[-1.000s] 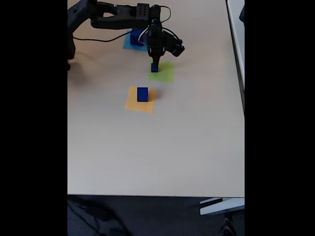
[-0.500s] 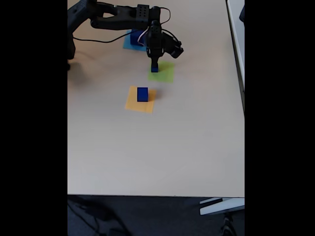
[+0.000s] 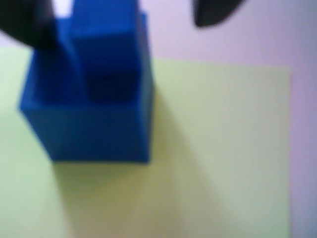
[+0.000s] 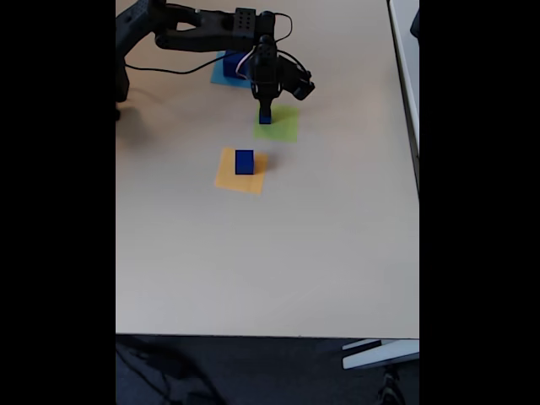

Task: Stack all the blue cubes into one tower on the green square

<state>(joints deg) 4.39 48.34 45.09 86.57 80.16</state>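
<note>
In the fixed view the black arm reaches in from the upper left across the pale table, and its tool points straight down over the green square. Right under the tip sits a small blue cube, near the square's left edge. The wrist view, close and blurred, shows what looks like two blue cubes there — a smaller one resting on a larger one, a short tower on the green square — though the softness makes the boundary between them hard to be sure of. Two dark fingertips enter from the top of that view, one at the upper left against or over the cubes' far corner and one at the upper right, well apart from the blue. So the jaws stand partly open, with nothing clamped between them as far as the blur allows.

Elsewhere in the fixed view, another blue cube stands upright on the orange-yellow square, below and left of the green one. A further blue cube sits on the light-blue square — partly hidden behind the arm's wrist and its cables.
</note>
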